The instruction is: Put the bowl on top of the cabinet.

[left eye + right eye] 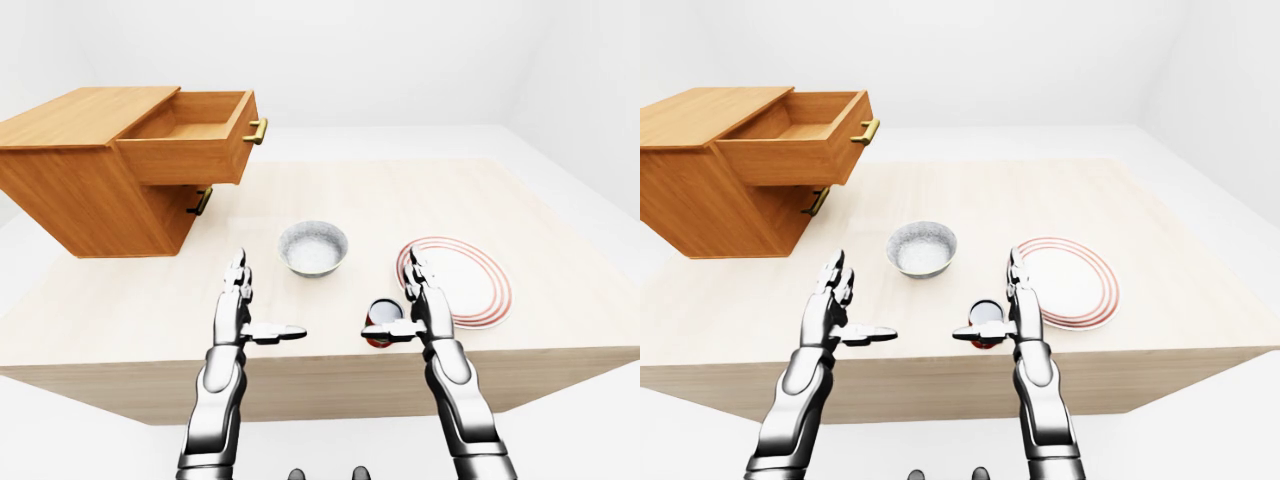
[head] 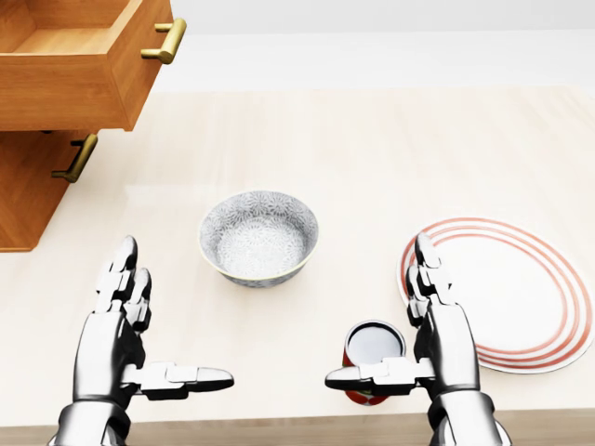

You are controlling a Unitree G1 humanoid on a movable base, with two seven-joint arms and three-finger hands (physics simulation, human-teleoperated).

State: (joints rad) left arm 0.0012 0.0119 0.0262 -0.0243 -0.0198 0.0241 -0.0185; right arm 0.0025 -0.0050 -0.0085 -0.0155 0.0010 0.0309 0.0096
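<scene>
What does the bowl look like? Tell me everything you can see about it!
The bowl is round and grey-white, with a fine speckled pattern inside and out and a thin pale rim. It looks like ceramic. It stands upright and empty on the light wooden table, near the middle of the head view. Nothing touches it: the left hand and right hand hover open below it, and the plate and the cabinet are apart from it.
</scene>
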